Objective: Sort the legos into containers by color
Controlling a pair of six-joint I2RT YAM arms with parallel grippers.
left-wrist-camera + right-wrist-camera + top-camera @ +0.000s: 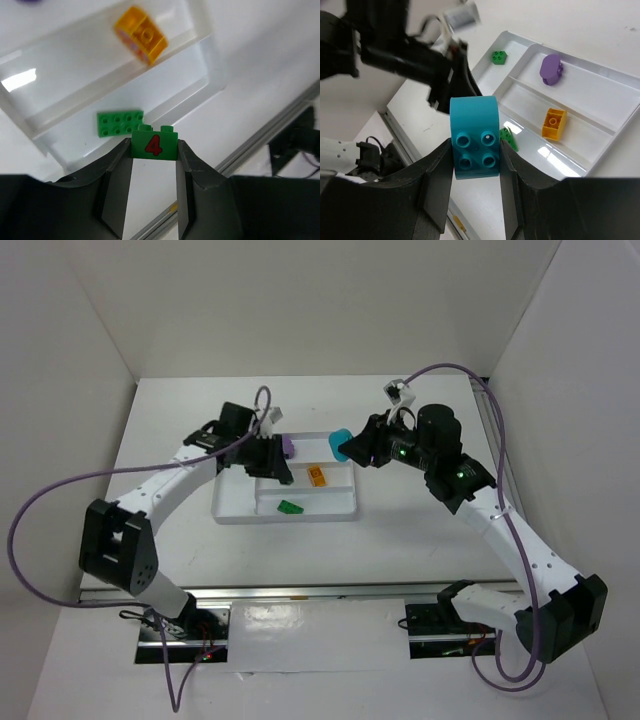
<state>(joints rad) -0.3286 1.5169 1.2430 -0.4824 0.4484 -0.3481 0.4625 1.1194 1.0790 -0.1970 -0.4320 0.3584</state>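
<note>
Two bricks are aloft at once: the left gripper [154,148], closed to the width of a green brick [154,144] marked with a red 4, holds it above the white tray [300,517]. It hangs close to the flat green plate [120,123] in the tray's near compartment, so the placing step probably needs only a short descent and a release. An orange brick [141,34] lies in the tray's middle compartment and a purple piece [550,69] in the far one (neither blocks anything). The right gripper [475,150] pinches a cyan brick [474,137] above the tray's far right corner, and its drop will likely need to steer clear of the left arm leaning over the tray.
</note>
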